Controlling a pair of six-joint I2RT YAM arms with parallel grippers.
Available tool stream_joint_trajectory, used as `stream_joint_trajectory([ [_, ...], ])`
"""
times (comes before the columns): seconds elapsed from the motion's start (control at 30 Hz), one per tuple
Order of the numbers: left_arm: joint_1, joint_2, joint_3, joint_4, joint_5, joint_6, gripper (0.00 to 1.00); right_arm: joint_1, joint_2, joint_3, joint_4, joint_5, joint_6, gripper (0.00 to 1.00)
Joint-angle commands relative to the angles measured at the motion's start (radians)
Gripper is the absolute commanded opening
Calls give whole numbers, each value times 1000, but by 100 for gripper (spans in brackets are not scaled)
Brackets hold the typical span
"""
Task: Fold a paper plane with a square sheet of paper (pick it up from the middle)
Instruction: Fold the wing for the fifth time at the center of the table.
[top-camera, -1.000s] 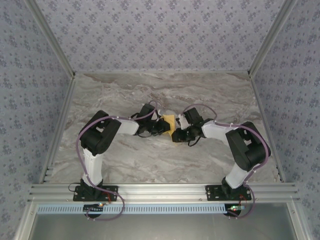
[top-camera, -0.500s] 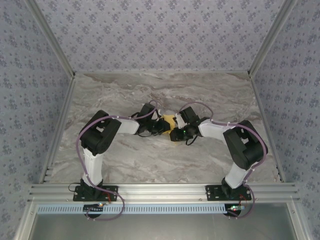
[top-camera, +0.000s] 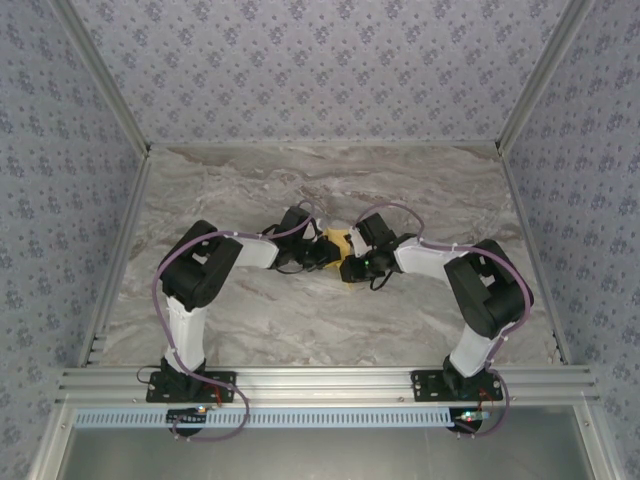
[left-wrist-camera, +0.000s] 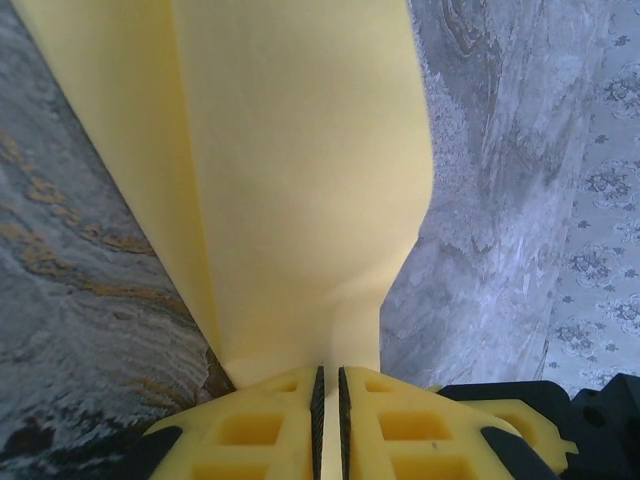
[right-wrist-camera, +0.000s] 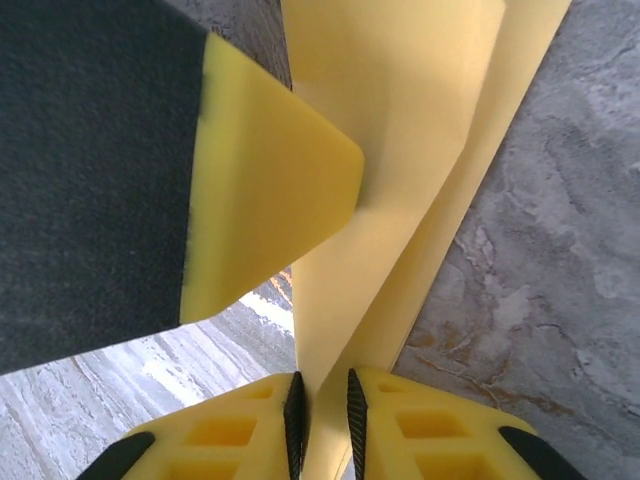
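Left gripper (left-wrist-camera: 329, 375): jaws nearly closed, pinching the lower end of the folded yellow paper sheet (left-wrist-camera: 300, 180), which extends away from the fingers with a lengthwise crease. Right gripper (right-wrist-camera: 322, 385): jaws drawn close on another edge of the same sheet. Both meet mid-table over the grey marble tabletop (top-camera: 300, 320). Sheet's contact with the surface unclear from above.
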Motion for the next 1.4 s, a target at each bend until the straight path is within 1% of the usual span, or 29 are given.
stream_joint_trajectory([
  [0.0,25,21,11,-42,-45,17,17,-14,16,-22,18,-22,-9,17],
  [0.23,40,3,22,-1,10,51,19,-88,-1,-78,103,-196,28,10],
  [0.4,38,-14,2,68,52,63,20,-121,8,-102,154,-270,59,10],
  [0.57,35,-23,-34,116,69,69,20,-152,13,-110,176,-341,71,9],
  [0.77,8,-11,-22,117,79,92,20,-171,33,-109,189,-378,86,9],
  [1.07,0,23,-4,104,72,95,19,-181,51,-114,197,-387,100,9],
  [1.37,-10,46,49,-21,23,125,18,-183,65,-114,193,-381,100,10],
])
